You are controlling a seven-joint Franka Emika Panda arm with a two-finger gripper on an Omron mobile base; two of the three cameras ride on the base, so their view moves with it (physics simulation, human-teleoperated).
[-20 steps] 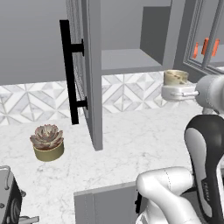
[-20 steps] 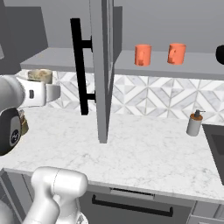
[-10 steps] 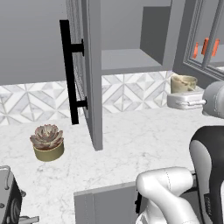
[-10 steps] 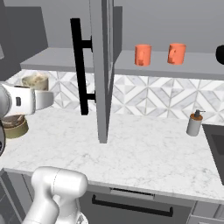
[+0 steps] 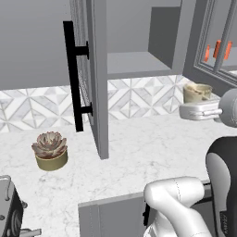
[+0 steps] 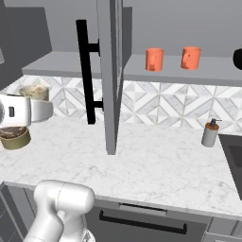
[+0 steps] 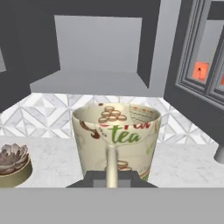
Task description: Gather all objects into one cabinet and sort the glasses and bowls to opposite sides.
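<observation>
My gripper [image 7: 111, 176] is shut on the handle of the cream mottled mug [image 7: 114, 133], which stands upright in front of the hand. The mug [image 5: 196, 92] hangs above the counter, to the right of the open grey cabinet shelf [image 5: 134, 64] and its tall door [image 5: 96, 78] with the black bar handle [image 5: 74, 76]. From the other side, the mug [image 6: 34, 91] and gripper [image 6: 38, 108] are left of the door [image 6: 111, 75]. Two orange cups [image 6: 154, 59] [image 6: 190, 57] stand on the shelf to the right, and the black bowl [image 6: 237, 59] shows at the frame's edge.
A potted succulent [image 5: 50, 151] sits on the marble counter [image 5: 139, 152] left of the door, below the hand [image 6: 15, 137]. A grey soap dispenser [image 6: 209, 133] stands by the backsplash near the dark sink [image 6: 235, 158] at the far right.
The hand with the mug has sunk a little and drawn back slightly toward the base. The grip on the mug is unchanged.
</observation>
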